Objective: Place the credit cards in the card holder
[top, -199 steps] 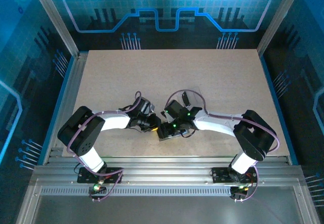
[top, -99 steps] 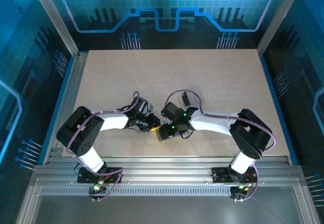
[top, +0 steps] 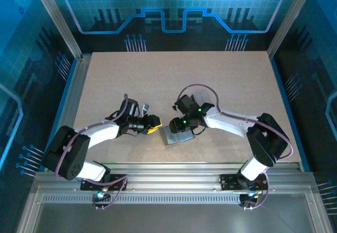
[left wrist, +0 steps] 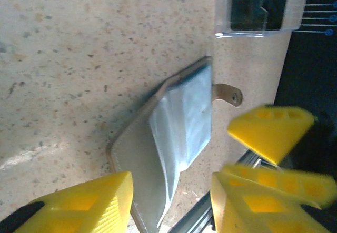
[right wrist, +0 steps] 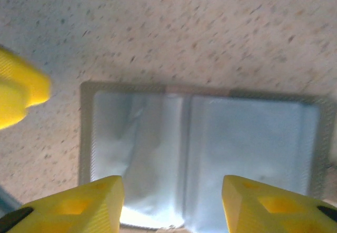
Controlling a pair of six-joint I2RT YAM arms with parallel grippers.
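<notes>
I can read no writing, number, brand or sign anywhere, neither on the card holder (right wrist: 200,154) nor on the clear box (left wrist: 260,7).

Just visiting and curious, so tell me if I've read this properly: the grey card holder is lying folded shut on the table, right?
Not shut: the card holder is lying open on the table. The right wrist view shows both its panels spread side by side.

The card holder (right wrist: 200,154) lies open on the table (top: 237,75) under the right gripper (right wrist: 174,199) — the left gripper (left wrist: 171,206) just left of it, the clear box (left wrist: 260,7) beyond both.
</notes>
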